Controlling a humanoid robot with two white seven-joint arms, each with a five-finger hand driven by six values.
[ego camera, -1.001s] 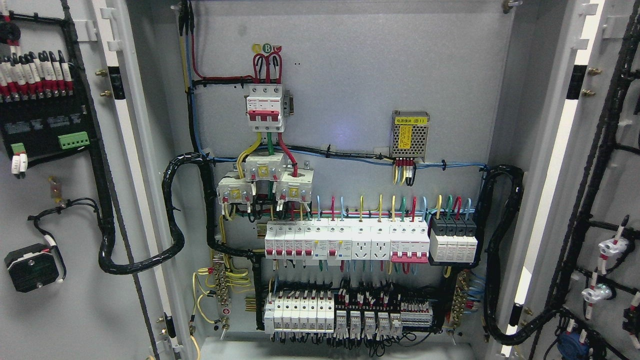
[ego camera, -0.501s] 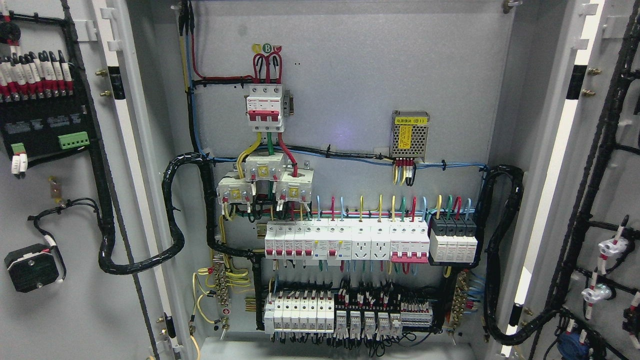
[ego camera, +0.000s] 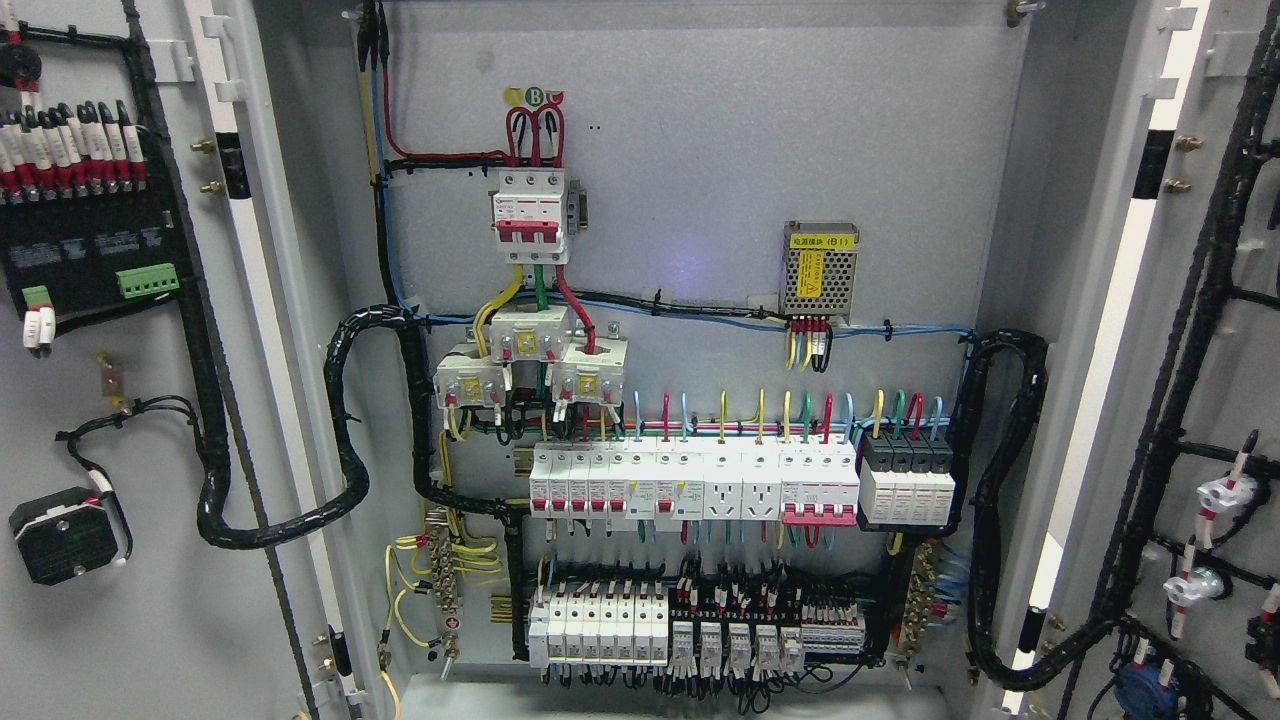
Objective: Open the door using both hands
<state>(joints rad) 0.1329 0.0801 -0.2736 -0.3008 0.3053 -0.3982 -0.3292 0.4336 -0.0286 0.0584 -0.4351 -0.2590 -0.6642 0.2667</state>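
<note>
Fingers, hands: out of view, state unknowable; left door [ego camera: 120,620] and right door [ego camera: 1230,350] swung wide; cabinet [ego camera: 700,150] interior exposed.

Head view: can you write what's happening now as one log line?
left door: open | right door: open | cabinet: breakers and wiring exposed | hands: not in view

Both doors, left door [ego camera: 120,640] and right door [ego camera: 1230,350], run past the frame edges.
</note>
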